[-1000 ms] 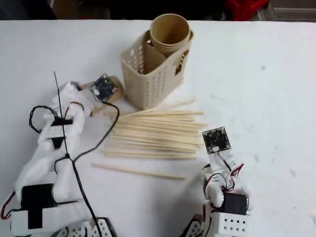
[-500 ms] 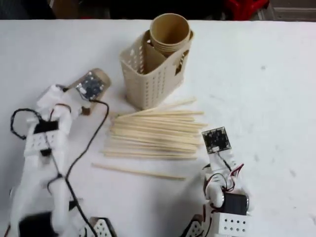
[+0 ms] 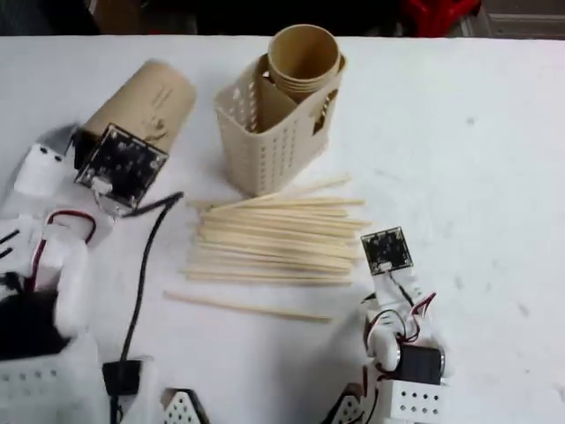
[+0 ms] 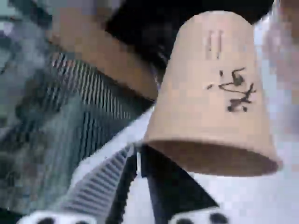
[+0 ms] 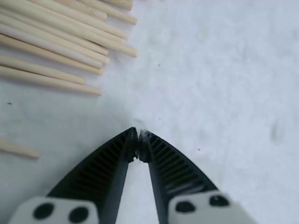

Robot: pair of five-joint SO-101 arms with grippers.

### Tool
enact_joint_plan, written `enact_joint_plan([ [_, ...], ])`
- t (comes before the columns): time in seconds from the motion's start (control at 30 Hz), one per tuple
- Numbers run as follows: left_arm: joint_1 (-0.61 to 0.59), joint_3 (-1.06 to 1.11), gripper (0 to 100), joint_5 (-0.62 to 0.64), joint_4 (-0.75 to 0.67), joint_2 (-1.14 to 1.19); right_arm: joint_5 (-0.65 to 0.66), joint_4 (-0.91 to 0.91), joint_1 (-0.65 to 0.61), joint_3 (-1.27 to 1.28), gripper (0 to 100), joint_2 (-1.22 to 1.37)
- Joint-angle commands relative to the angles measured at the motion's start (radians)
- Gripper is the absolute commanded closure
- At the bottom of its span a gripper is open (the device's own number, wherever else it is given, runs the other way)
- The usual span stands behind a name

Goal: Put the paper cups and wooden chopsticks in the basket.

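My left gripper (image 4: 139,153) is shut on the rim of a brown paper cup (image 4: 210,93), held up off the table and lying tilted. From above, that cup (image 3: 146,97) hangs left of the cream basket (image 3: 265,155), with the left arm's wrist board in front of it. Several more paper cups (image 3: 305,57) are stacked inside the basket. A pile of wooden chopsticks (image 3: 274,238) lies in front of the basket, and one lone chopstick (image 3: 247,307) lies nearer me. My right gripper (image 5: 138,143) rests shut and empty on the table beside the chopstick ends (image 5: 56,51).
The white table (image 3: 477,159) has free room to the right of the basket and the chopsticks. A black cable (image 3: 146,265) runs from the left arm across the table's left side. Dark floor and a red object (image 3: 437,13) lie beyond the far edge.
The left arm has lifted the paper cup from beside the basket, up and to the left, so it looms larger from above. The right arm has stayed still.
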Motion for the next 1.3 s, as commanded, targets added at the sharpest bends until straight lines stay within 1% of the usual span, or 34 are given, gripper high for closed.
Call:
enact_joint_plan([
  [0.0,0.182,-0.282,98,0.12,0.057,0.081,0.006,0.002,0.01,0.008,98.1,-0.007],
  [0.07,0.259,-0.377,98,0.183,0.054,0.185,0.006,0.002,0.01,0.008,98.1,-0.007],
  [0.17,0.357,-0.532,98,0.25,0.054,0.404,0.006,0.002,0.01,0.008,98.1,-0.007],
  [0.27,0.415,-0.744,98,0.33,0.078,0.654,0.006,0.002,0.01,0.008,98.1,-0.007],
  [0.37,0.441,-1.025,98,0.408,0.206,0.908,0.006,0.002,0.01,0.008,98.1,-0.007],
  [0.47,0.453,-1.323,98,0.417,0.345,1.145,0.006,0.002,0.012,0.008,98.1,-0.007],
  [0.6,0.449,-1.718,98,0.417,0.531,1.405,0.006,0.002,0.01,0.008,98.1,-0.007],
  [0.7,0.437,-1.949,98,0.413,0.629,1.566,0.006,0.002,0.01,0.008,98.1,-0.007],
  [0.8,0.417,-2.113,98,0.416,0.689,1.667,0.006,0.002,0.01,0.008,98.1,-0.007],
  [0.87,0.404,-2.156,98,0.416,0.71,1.687,0.006,0.002,0.01,0.008,98.1,-0.007],
  [1.27,0.412,-1.975,97,0.413,0.713,1.546,0.006,0.002,0.01,0.008,98.1,-0.007],
])
